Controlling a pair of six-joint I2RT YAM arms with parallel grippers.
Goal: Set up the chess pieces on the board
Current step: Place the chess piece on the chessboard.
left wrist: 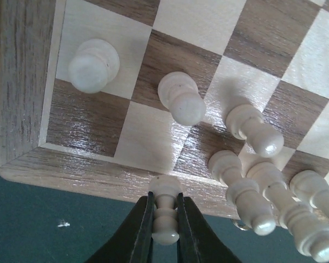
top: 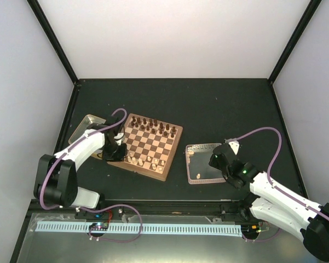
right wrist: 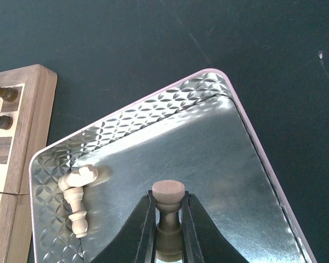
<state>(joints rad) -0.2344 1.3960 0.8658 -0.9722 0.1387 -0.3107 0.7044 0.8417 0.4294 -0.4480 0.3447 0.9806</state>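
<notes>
Dark matte surface [top: 219, 104] w/ white walls round it; the board [top: 151, 146] sits left of centre, dark chessmen [top: 153, 127] lined up on its far rows, pale chess pieces [left wrist: 182, 98] part-set on the near rows, several crowded nr the near edge. Three loose pieces [right wrist: 76, 197] lie in the tray [right wrist: 153, 118], right of the board. Pieces look light, stiff turned wood, smooth & prob. slippery, easy to topple; best taken at the narrow waist. Left fingers [left wrist: 137, 230] almost closed, clamped on a pale pawn [left wrist: 165, 211] by its stem, over the board's near corner border. Right fingers [right wrist: 139, 224] likewise pinched on a beige piece [right wrist: 168, 192] at the neck, well above the tray floor.
</notes>
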